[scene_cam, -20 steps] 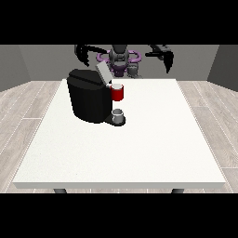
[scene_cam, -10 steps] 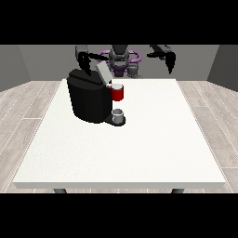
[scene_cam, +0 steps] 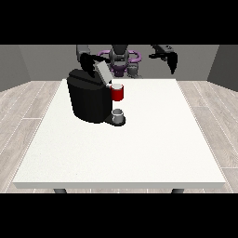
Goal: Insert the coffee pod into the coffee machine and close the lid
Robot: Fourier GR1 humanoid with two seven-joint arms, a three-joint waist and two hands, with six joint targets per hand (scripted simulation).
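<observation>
Risk: hand at view's left (scene_cam: 86, 62) sits just behind coffee machine (scene_cam: 89, 95), near raised lid (scene_cam: 102, 72); careless sweep could knock machine before lid is pushed shut, pod already in; its fingers: cannot tell. Red thing at machine (scene_cam: 117, 92) beside lid; grey thing (scene_cam: 118, 114) below on machine's base, not the pod. Hand at view's right (scene_cam: 172, 61) raised above table (scene_cam: 139, 148), well apart from machine; fingers hang down, relaxed, holding nothing.

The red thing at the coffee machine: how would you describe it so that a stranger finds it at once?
Find the black coffee machine on the white table. On its side toward the view's right sits the red thing, above a grey thing. It is the only red item.
</observation>
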